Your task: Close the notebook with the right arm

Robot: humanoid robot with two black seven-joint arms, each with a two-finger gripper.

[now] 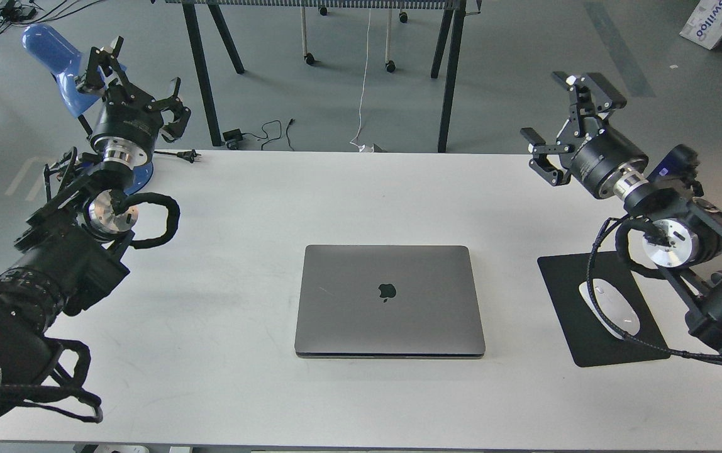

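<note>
Left tool (pixel 131 75): fingers apart, raised at the far left corner. Notebook (pixel 390 301): lid flat down (apple logo up), mid-worktop (pixel 273 189), long axis left-right. Right tool (pixel 572 116): fingers apart, empty, high and well apart from the notebook, which lies toward me and left of it. Closing looks done.
</note>
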